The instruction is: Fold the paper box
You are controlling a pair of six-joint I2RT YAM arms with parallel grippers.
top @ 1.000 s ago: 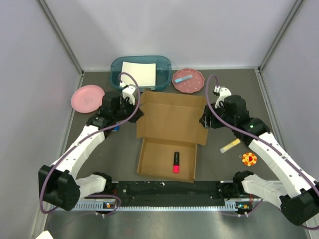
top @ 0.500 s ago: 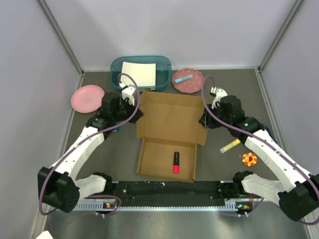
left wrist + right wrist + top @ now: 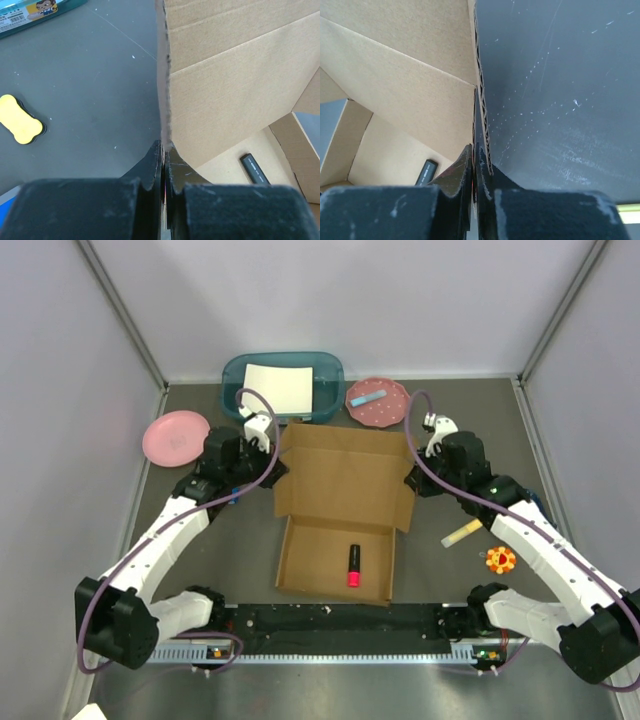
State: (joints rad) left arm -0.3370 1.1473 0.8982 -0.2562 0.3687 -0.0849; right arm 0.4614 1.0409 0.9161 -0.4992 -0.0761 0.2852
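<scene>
The paper box (image 3: 345, 480) is brown corrugated cardboard in the middle of the table. Its lid panel stands raised behind the shallow tray (image 3: 300, 565), where a black and red marker (image 3: 353, 566) lies. My left gripper (image 3: 276, 472) is at the lid's left edge. In the left wrist view that gripper (image 3: 163, 148) is shut on the cardboard edge (image 3: 163, 75). My right gripper (image 3: 412, 480) is at the lid's right edge. In the right wrist view it (image 3: 474, 149) is shut on a cardboard layer (image 3: 445, 100), with a corrugated edge (image 3: 481, 100) running just beside its fingers.
A teal bin (image 3: 236, 375) with a white sheet stands at the back. Pink plates lie at the left (image 3: 176, 437) and at the back right (image 3: 378, 402). A yellow stick (image 3: 462, 533) and an orange toy (image 3: 500, 560) lie to the right. A yellow bone-shaped piece (image 3: 20, 125) lies left of the box.
My right gripper has moved slightly in toward the lid's right edge and shut on it. The left gripper and the box have stayed as they were.
</scene>
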